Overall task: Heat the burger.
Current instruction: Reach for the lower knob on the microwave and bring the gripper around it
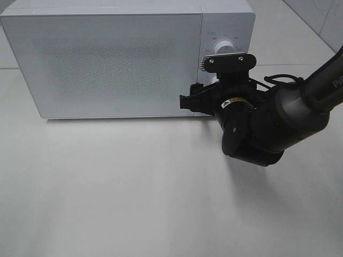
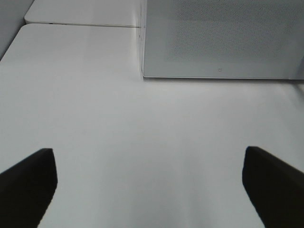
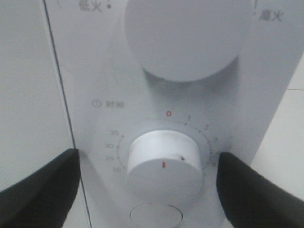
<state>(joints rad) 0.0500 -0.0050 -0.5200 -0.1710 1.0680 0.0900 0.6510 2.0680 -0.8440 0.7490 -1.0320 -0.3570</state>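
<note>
Burger: shows in no view, whereabouts impossible to tell. Left wrist: left pincer [image 2: 149,190] released wide, nothing between its fingers, white table [image 2: 118,123] beneath, microwave [image 2: 223,42] ahead. Right wrist: right pincer [image 3: 147,185] released, fingers flanking the timer dial [image 3: 164,166], clear of it, larger knob [image 3: 187,38] near. Exterior high: right pincer close against the microwave's control panel, shut door beside it.

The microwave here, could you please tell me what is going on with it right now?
The right gripper sits open at the control panel of the microwave, its fingers either side of the timer knob without closing on it. The door is shut, and no burger is in view. The left gripper hangs open over the table, holding nothing.
</note>
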